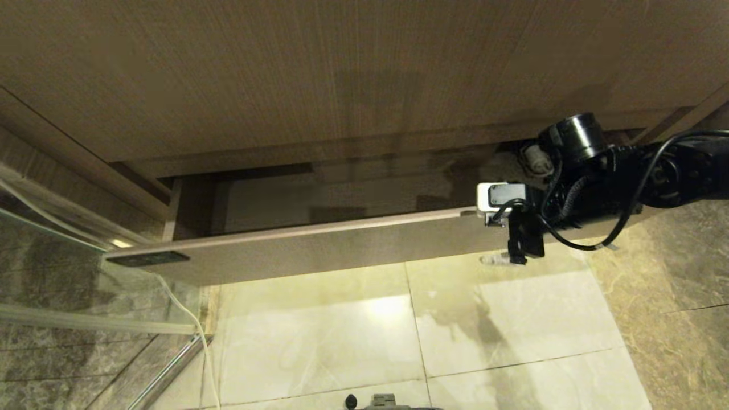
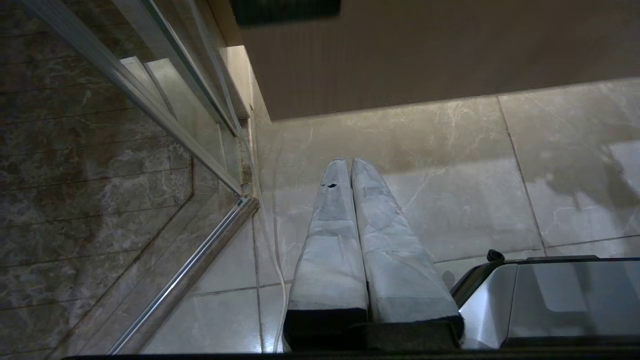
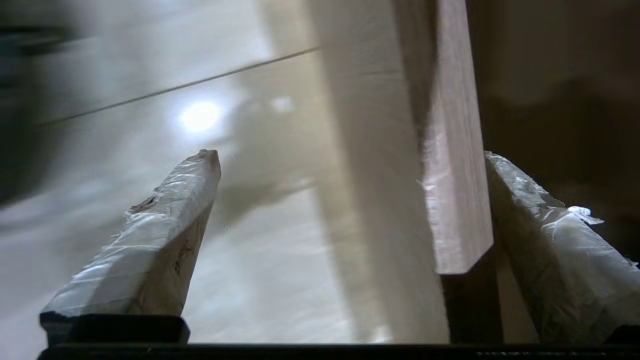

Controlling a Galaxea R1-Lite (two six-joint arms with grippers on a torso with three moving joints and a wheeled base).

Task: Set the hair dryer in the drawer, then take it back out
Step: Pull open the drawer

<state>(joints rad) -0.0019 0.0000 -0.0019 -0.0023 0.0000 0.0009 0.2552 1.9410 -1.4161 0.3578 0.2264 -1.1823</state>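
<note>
The drawer (image 1: 319, 250) stands pulled out under the taller wood panel, its inside in shadow. My right gripper (image 1: 504, 250) is at the right end of the drawer front, open, with one finger on each side of the front's top edge (image 3: 455, 200). The right wrist view shows the right gripper (image 3: 350, 156) with nothing clamped; one fingertip (image 3: 505, 175) lies close against the board's inner face. A small white cylindrical thing, apparently the hair dryer (image 1: 536, 159), lies in the drawer's right end, mostly hidden behind my arm. My left gripper (image 2: 345, 162) hangs shut and empty over the floor.
A glass shower door (image 1: 51, 267) with a metal rail (image 2: 190, 265) stands at the left, and a thin white cable (image 1: 193, 324) runs down beside it. Glossy floor tiles (image 1: 398, 336) lie before the drawer. My own base (image 2: 550, 295) shows near the left gripper.
</note>
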